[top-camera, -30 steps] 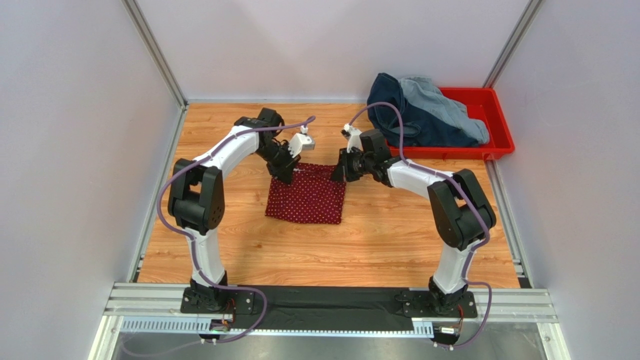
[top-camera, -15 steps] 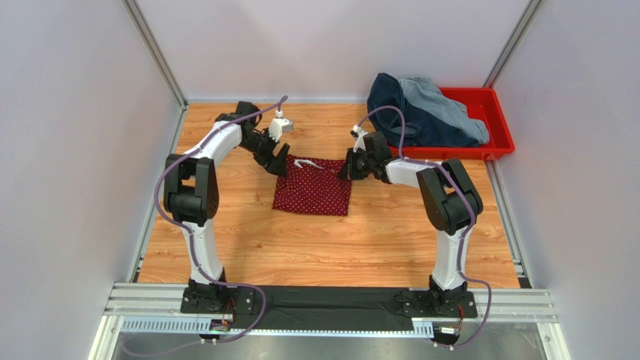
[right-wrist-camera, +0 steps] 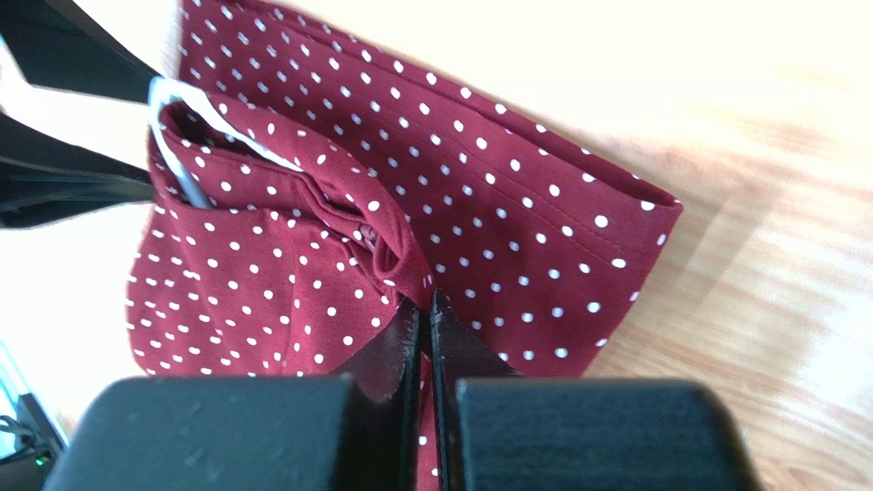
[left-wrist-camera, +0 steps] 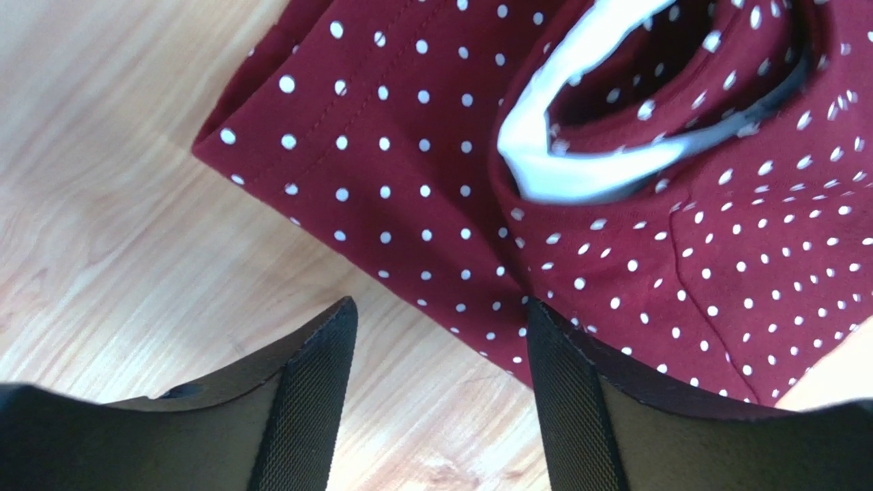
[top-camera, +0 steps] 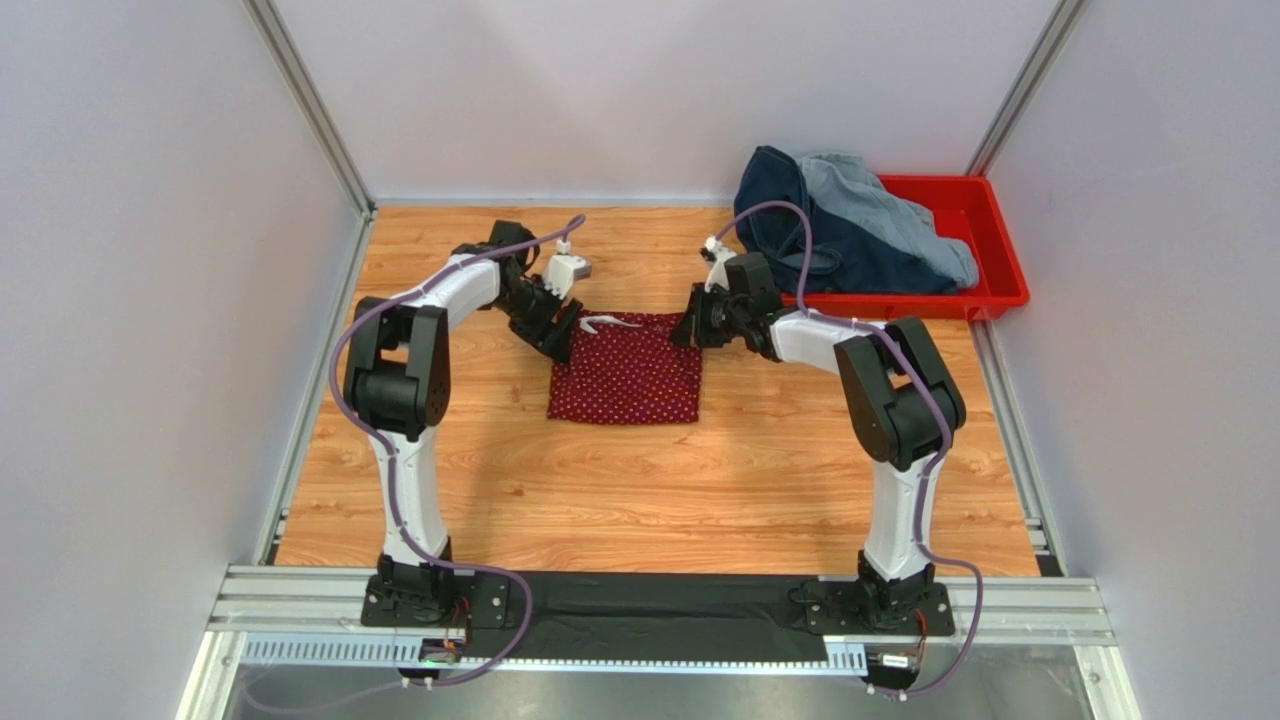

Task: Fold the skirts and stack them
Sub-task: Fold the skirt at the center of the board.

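Dotted red skirt [top-camera: 627, 369] lies flat on the wooden table [top-camera: 751, 480], mid-width and closer to the far edge than the near one. It is a roughly square folded shape. Its far edge is bunched up, and the white waistband lining [top-camera: 607, 321] shows there.

Left gripper [top-camera: 559, 336] is low at the skirt's far-left corner. In the left wrist view its fingers [left-wrist-camera: 307, 394] are spread wide apart. There is bare wood and the skirt's hem edge between them, and nothing is pinched. The cloth looks just beyond the fingertips; can't tell if they touch it.

Right gripper [top-camera: 690, 333] is at the skirt's far-right corner. In the right wrist view the fingers [right-wrist-camera: 395, 353] are pressed together with barely a slit between them, clamped on a raised ridge of the dotted fabric. The rest of the skirt spreads flat beyond the pinch, toward the left arm.

Red tray [top-camera: 1004, 278] sits in the far-right corner of the table, well apart from the red skirt. The navy denim skirt [top-camera: 789, 225] is heaped in it, spilling over the tray's left rim. The light denim skirt [top-camera: 887, 203] is crumpled on top of it toward the right. Both are unfolded, and neither gripper touches them.
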